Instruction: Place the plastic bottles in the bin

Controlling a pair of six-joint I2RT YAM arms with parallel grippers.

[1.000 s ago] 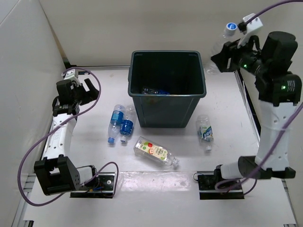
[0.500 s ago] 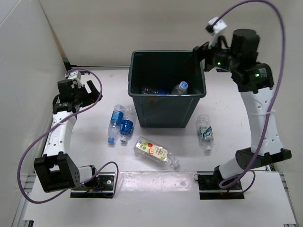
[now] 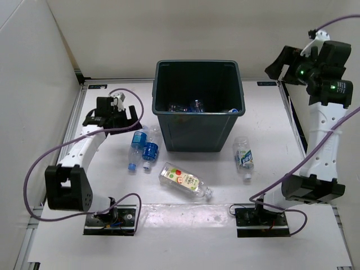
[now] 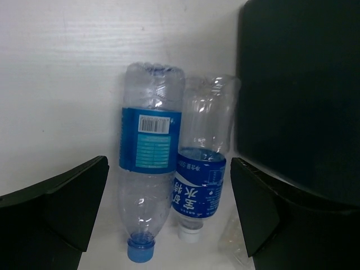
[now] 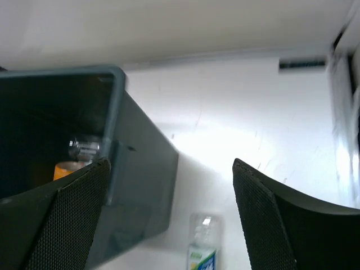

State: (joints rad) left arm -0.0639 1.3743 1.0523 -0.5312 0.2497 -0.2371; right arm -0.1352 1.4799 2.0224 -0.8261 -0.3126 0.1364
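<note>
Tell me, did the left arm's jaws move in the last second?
Yes. The left jaws swung away from the left wall, rightward toward the bin, and now stand open near the two blue-labelled bottles.

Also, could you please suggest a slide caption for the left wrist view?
Open left gripper above a blue-capped bottle and a white-capped bottle, lying beside the bin.

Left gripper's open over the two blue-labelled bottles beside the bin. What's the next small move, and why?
Probably lower the left gripper onto the blue-capped bottle. The jaws stand open with that bottle lying flat between them, touching the other blue-labelled bottle, which lies nearer the bin.
</note>
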